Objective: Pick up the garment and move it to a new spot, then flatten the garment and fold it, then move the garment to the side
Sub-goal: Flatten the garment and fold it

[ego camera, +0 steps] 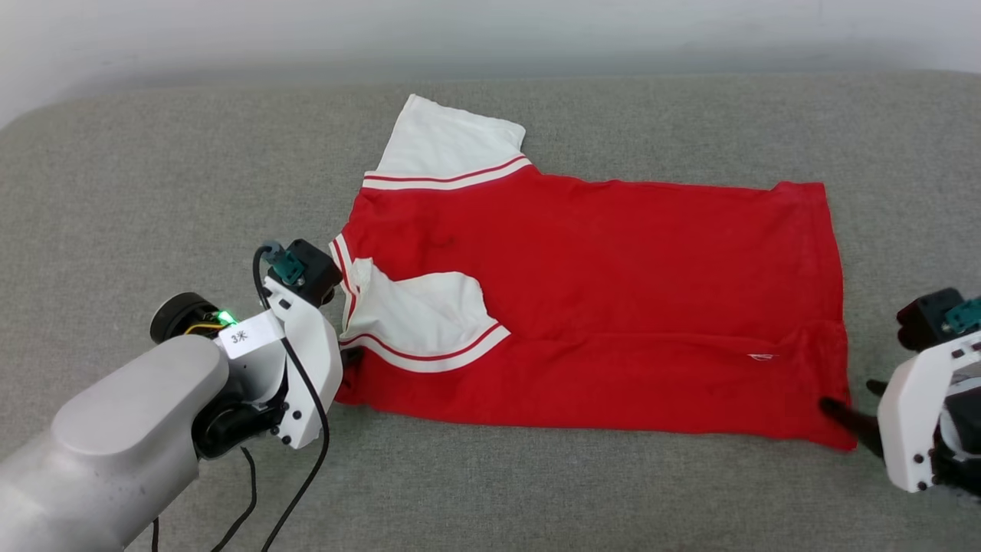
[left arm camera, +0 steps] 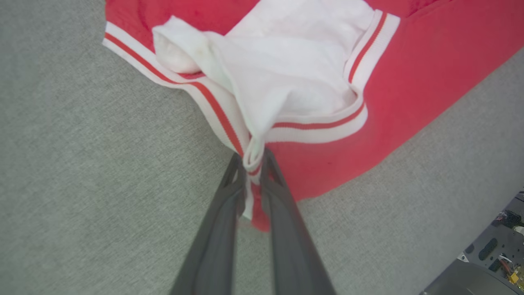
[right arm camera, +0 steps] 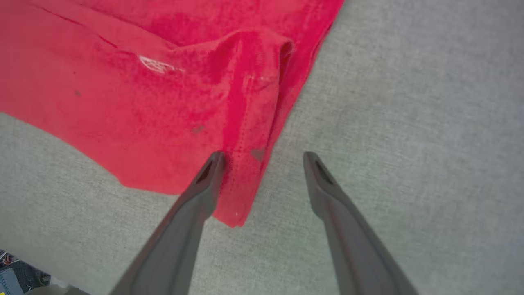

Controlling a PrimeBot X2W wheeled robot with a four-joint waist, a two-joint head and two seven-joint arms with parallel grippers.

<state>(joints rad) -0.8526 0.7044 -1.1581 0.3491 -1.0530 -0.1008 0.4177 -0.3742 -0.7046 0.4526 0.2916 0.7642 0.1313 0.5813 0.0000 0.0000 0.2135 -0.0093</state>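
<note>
The red jersey T-shirt (ego camera: pixel 613 307) lies flat on the gray cushion (ego camera: pixel 153 153). It looks soft, light and floppy, so corners are best to grab. The left gripper (left arm camera: pixel 251 162) pinches its near left striped edge. The right gripper (right arm camera: pixel 264 157) is spread wide at the near right corner.

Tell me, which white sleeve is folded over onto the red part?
The near sleeve, beside the left fingers; the far sleeve sticks straight out.
</note>
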